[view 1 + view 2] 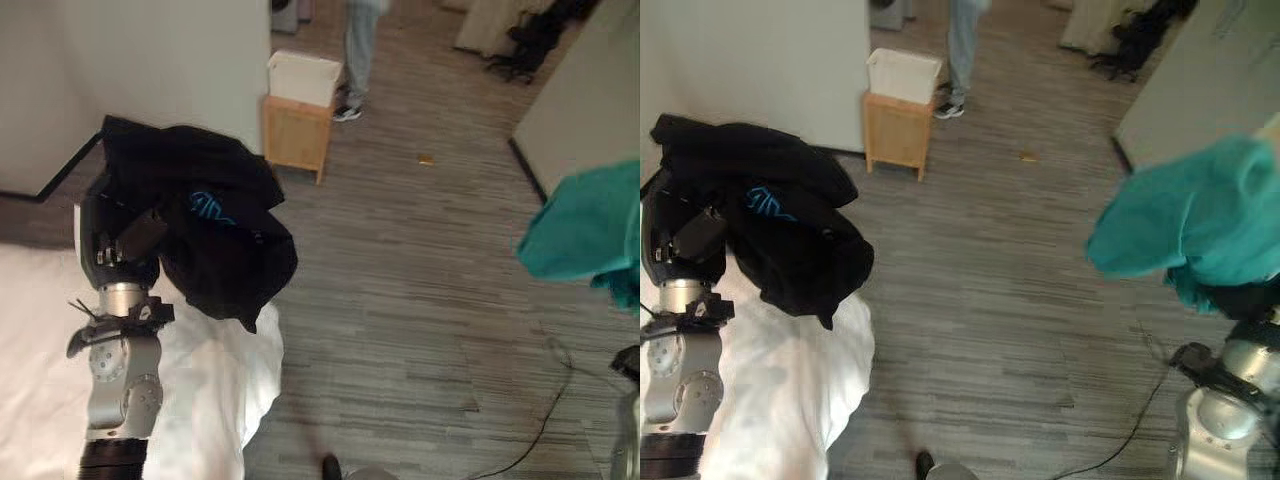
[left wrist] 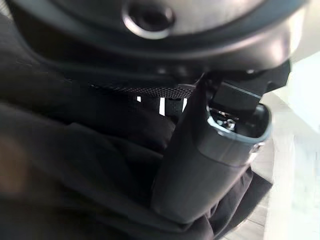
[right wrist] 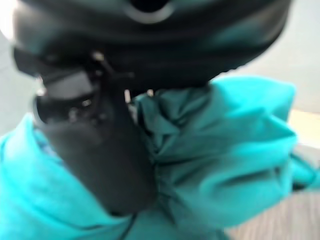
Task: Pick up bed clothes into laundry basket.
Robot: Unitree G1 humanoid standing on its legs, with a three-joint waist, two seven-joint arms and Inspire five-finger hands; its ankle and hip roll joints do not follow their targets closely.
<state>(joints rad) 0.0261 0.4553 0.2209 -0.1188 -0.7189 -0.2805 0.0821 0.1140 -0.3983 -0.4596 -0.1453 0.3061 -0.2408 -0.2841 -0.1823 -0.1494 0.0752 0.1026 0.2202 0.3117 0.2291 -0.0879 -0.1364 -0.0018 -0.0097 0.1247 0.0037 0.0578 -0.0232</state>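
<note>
A black garment (image 1: 210, 230) with a blue print hangs bunched over the corner of the white bed (image 1: 210, 390). My left hand (image 1: 128, 243) is raised at the left and shut on it. In the left wrist view its thumb (image 2: 205, 165) presses into the black cloth (image 2: 75, 165). A teal garment (image 1: 1190, 220) hangs at the right over the floor, with my right hand (image 3: 100, 150) shut on it. Teal folds (image 3: 225, 150) bulge past the thumb in the right wrist view.
A white bin (image 1: 300, 78) sits on a small wooden stand (image 1: 295, 135) by the far wall. A person's legs (image 1: 358, 60) stand just behind it. A pale partition (image 1: 590, 90) runs along the right. Striped floor (image 1: 420, 300) lies open between bed and partition.
</note>
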